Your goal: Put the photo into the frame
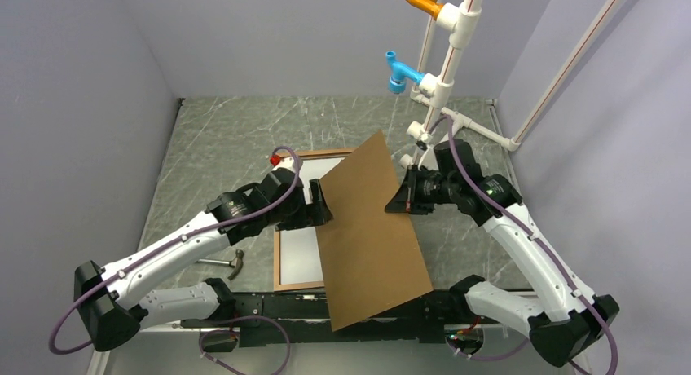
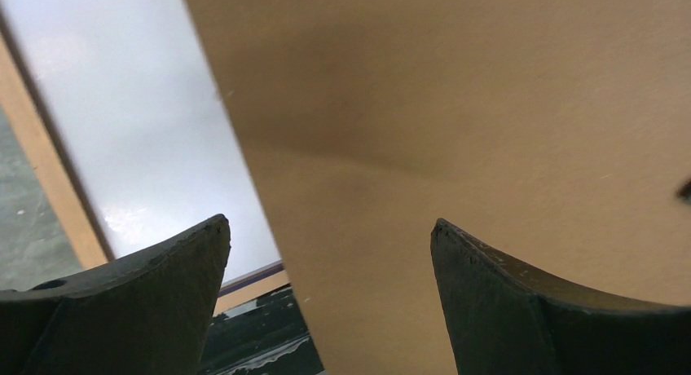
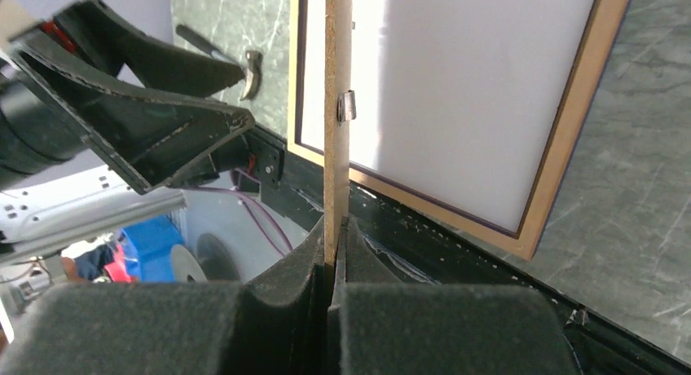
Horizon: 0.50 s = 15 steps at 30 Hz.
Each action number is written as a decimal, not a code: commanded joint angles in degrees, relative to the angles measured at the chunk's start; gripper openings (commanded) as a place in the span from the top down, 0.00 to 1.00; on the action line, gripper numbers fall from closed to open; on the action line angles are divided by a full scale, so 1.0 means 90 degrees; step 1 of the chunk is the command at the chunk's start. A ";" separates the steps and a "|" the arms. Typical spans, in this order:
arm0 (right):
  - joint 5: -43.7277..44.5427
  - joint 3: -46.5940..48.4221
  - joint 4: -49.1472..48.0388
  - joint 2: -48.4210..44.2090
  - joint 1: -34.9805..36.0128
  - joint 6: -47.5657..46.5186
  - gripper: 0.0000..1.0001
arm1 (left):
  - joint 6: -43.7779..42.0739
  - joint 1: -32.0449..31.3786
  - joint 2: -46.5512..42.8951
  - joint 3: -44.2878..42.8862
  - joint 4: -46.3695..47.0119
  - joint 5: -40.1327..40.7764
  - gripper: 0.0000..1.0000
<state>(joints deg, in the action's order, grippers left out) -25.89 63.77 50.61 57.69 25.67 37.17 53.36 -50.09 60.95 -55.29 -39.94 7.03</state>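
Observation:
The frame (image 1: 278, 261), thin brown rails, lies flat on the marble table with the photo (image 1: 300, 253) inside it, plain white side up. Tilted above them is a brown backing board (image 1: 371, 236), which hides their right part. My right gripper (image 1: 401, 200) is shut on the board's right edge, and the right wrist view shows the board (image 3: 336, 65) edge-on, pinched by that gripper (image 3: 336, 224). My left gripper (image 1: 318, 204) is open at the board's left edge. In the left wrist view its jaws (image 2: 328, 222) stand wide over the board (image 2: 456, 106), with the photo (image 2: 138, 106) and a frame rail (image 2: 49, 171) to the left.
A hammer (image 1: 232, 263) lies on the table left of the frame. A white pipe stand (image 1: 444, 81) with orange and blue fittings rises at the back right. Grey walls close in the table on three sides. A small metal tab (image 3: 346, 106) sits on the board.

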 commanded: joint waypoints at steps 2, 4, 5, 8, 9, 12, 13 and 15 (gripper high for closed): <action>0.0636 0.0627 -0.0688 0.0119 0.0696 0.0406 1.00 | -0.0202 0.0241 0.0248 -0.0268 0.0764 -0.0643 0.06; 0.0944 0.0941 -0.0554 0.0268 0.0930 0.0369 1.00 | -0.0148 0.0336 0.0337 -0.0179 0.1102 -0.0839 0.10; 0.1090 0.1151 -0.0494 0.0329 0.1020 0.0350 1.00 | -0.0119 0.0384 0.0390 -0.0142 0.1245 -0.0944 0.12; 0.1293 0.1552 -0.0429 0.0481 0.1178 0.0324 1.00 | -0.0093 0.0459 0.0673 -0.0179 0.1488 -0.1168 0.16; 0.1330 0.1689 -0.0405 0.0568 0.1218 0.0310 1.00 | -0.0105 0.0460 0.0788 -0.0238 0.1479 -0.1191 0.18; 0.1484 0.2089 -0.0192 0.0794 0.1330 0.0209 1.00 | -0.0116 0.0462 0.1109 -0.0359 0.1428 -0.1200 0.24; 0.1607 0.2207 -0.0117 0.0859 0.1353 0.0169 1.00 | -0.0100 0.0459 0.1181 -0.0350 0.1445 -0.1177 0.26; 0.1828 0.2443 0.0041 0.0991 0.1423 0.0069 1.00 | -0.0073 0.0460 0.1295 -0.0303 0.1513 -0.1201 0.32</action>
<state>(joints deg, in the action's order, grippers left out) -11.57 79.57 53.12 65.39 36.97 37.56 52.82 -45.91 70.57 -56.42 -28.95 -1.93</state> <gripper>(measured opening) 0.025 0.722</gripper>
